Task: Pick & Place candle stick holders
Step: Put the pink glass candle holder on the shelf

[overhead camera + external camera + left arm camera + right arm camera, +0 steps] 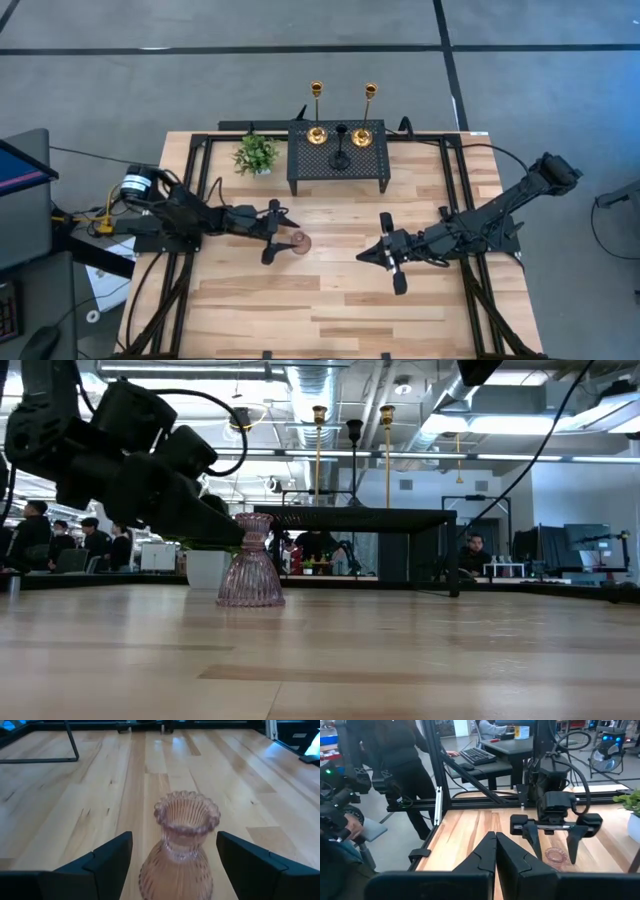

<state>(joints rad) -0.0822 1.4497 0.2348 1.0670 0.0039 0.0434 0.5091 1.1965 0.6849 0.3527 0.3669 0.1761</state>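
The pinkish ribbed candle stick holder is seen standing upright on the wooden surface a little to 9 o'clock of its centre, between the spread jaws of the left gripper, which is reached in from 9 o'clock; in the left wrist view the holder is framed by the two dark fingers with a gap left on each side, so no grip is shown. Its base is cut off in that view, and in the low view its 9 o'clock flank is partly covered by the left arm. The right gripper is held above the surface at 3 o'clock of the holder, well apart from it, and its jaws are seen pressed together in the right wrist view, with nothing between them. At 12 o'clock a black mesh stand is set, on which two gold candle stick holders and a short black one between them are carried. A small green potted plant is placed just beside the stand at its 9 o'clock. Nothing is found lying between the pinkish holder and the stand. Beyond the surface, people seated at desks are glimpsed in the low view, too small to be made out further.
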